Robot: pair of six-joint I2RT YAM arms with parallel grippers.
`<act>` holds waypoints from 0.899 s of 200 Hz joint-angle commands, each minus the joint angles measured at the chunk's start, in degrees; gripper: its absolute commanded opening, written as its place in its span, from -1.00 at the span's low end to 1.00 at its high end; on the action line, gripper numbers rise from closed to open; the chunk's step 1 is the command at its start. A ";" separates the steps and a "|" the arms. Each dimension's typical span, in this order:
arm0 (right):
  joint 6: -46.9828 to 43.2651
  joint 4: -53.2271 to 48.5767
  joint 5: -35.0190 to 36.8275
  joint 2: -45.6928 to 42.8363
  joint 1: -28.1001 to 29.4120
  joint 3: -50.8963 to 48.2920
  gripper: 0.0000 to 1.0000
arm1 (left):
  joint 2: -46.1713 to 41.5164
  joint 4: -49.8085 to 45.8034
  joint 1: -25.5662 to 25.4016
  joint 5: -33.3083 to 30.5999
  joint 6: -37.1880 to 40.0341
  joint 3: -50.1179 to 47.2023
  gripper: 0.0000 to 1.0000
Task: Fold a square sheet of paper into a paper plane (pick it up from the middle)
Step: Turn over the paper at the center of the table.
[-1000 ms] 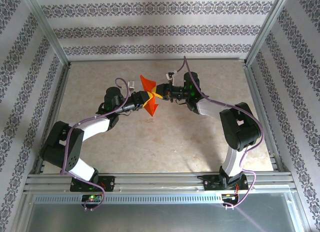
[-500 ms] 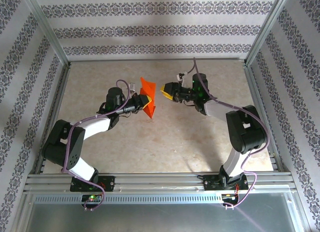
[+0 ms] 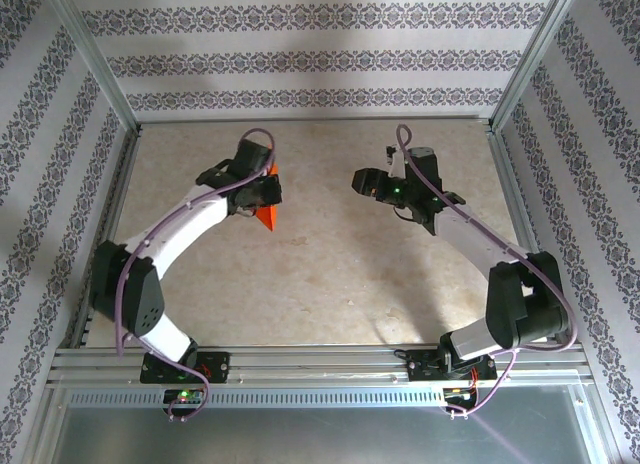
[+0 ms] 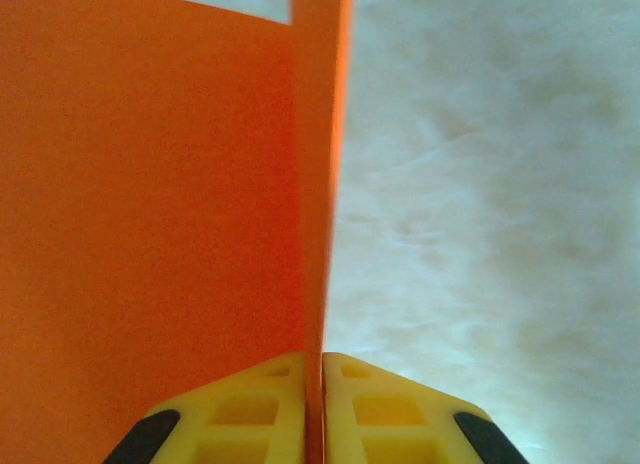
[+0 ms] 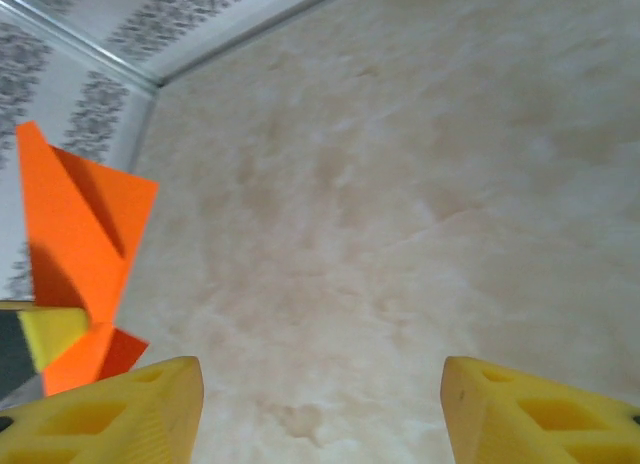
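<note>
- From the top camera we are counting one paper (image 3: 266, 216), two arms and two purple cables (image 3: 128, 284), one running along each arm.
- The left gripper (image 3: 264, 197) is holding the folded orange paper over the table, a little left of its middle (image 3: 330, 274). The right gripper (image 3: 356, 180) is pointing toward it across a bare gap, well apart.
- Patterned walls (image 3: 300, 59) are closing in the table on three sides, and nothing is standing between the grippers.
- At the left wrist we are seeing the left gripper (image 4: 322, 369) with its two yellow fingers (image 4: 250, 409) pressed together on the paper (image 4: 150, 184). The folded edge is rising straight up from between them.
- At the right wrist we are seeing the right gripper (image 5: 320, 384) standing wide apart and holding nothing, with bare table (image 5: 400, 184) between its jaws.
- The paper (image 5: 80, 224) is showing at the left of that view as one pointed, creased piece, clamped low down by a yellow finger of the left gripper.
</note>
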 commanded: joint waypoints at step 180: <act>-4.48 -7.03 13.42 -2.72 -0.50 -3.54 0.36 | 36.86 -25.59 -14.23 -28.92 2.93 20.59 -0.45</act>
